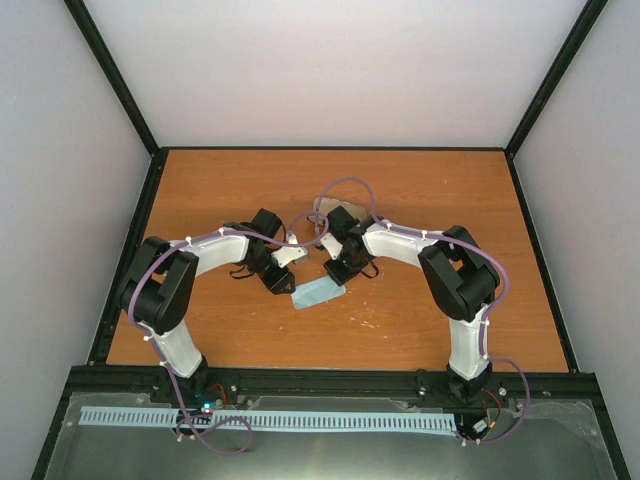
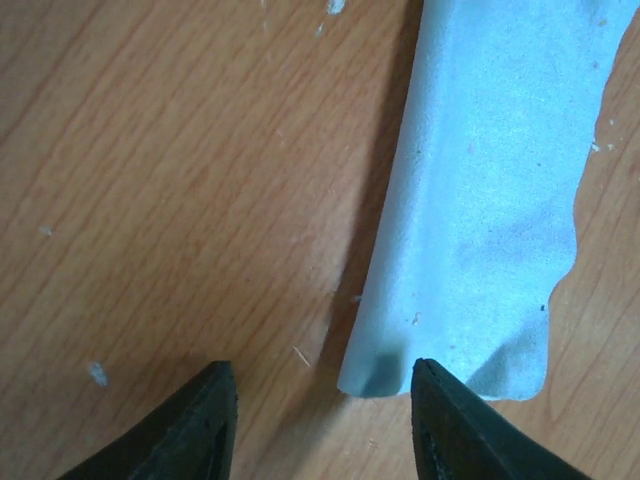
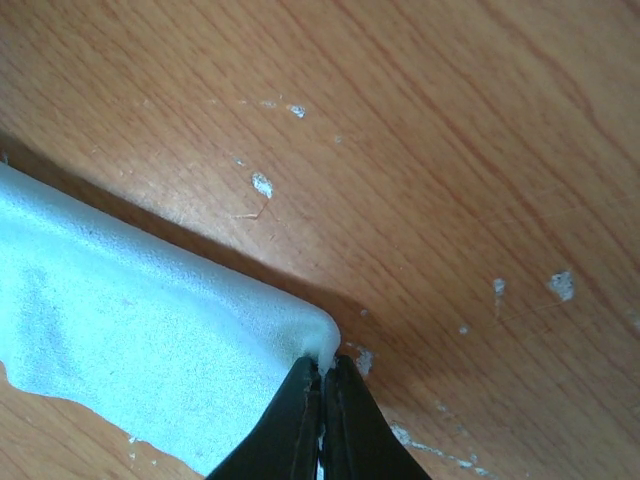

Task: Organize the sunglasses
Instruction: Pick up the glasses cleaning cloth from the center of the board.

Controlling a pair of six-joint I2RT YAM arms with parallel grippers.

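Observation:
The sunglasses are hidden or out of view in every frame. A pale blue cloth [image 1: 318, 292] lies folded on the wooden table between the two grippers. My right gripper [image 1: 336, 272] is shut on one corner of the cloth [image 3: 130, 320], its fingertips [image 3: 300, 400] pinching the folded edge in the right wrist view. My left gripper [image 1: 283, 283] is open and empty just above the table. In the left wrist view [image 2: 320, 372] the near corner of the cloth [image 2: 490, 200] lies between its fingertips, close to the right finger.
A brownish-grey object [image 1: 333, 208], likely the case, shows partly behind the right arm. Purple cables loop over both arms. White specks dot the wooden table [image 1: 420, 320]. Black frame rails edge the table.

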